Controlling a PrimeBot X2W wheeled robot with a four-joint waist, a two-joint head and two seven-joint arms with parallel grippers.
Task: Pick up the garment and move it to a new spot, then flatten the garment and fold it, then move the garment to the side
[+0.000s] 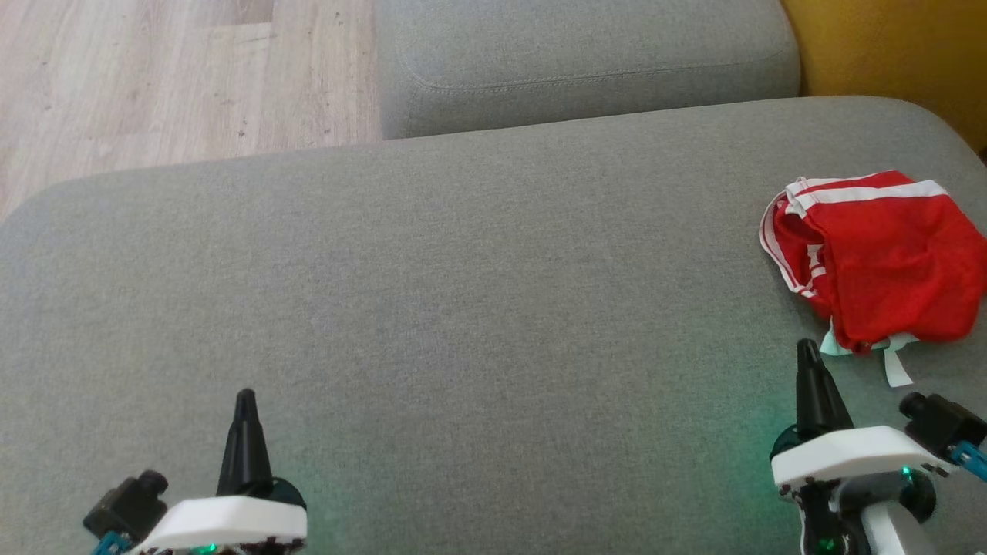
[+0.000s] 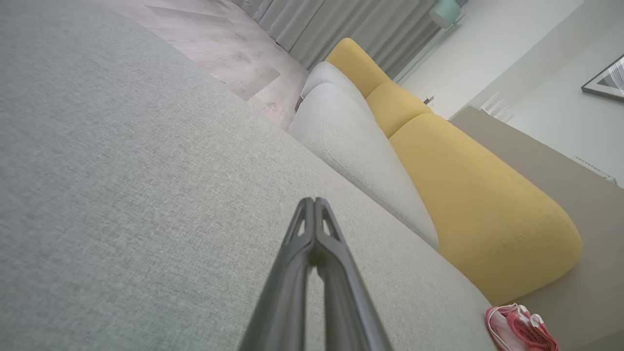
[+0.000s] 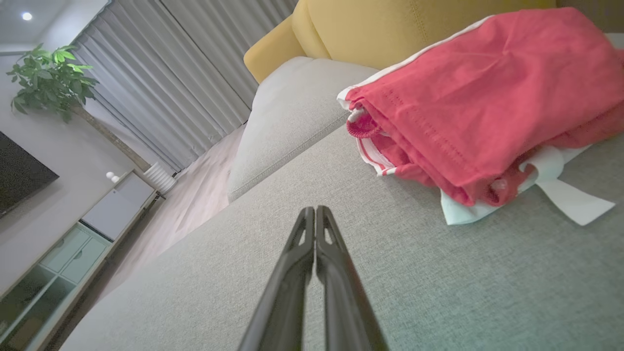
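Observation:
The garment is red with white stripes and lies folded in a loose bundle at the right edge of the grey sofa seat. White tags or ties poke out from under its near edge. My right gripper hovers just in front of its near left corner, shut and holding nothing. The right wrist view puts the garment up and to the right of the shut fingertips. At the lower left, far from the cloth, my left gripper is shut and empty. In the left wrist view the garment peeks in at the bottom right, past the closed gripper.
A second grey cushion adjoins the far side of the seat, with a yellow cushion at the far right. Wooden floor lies beyond the seat's far left edge. The right wrist view shows curtains, a potted plant and a low cabinet.

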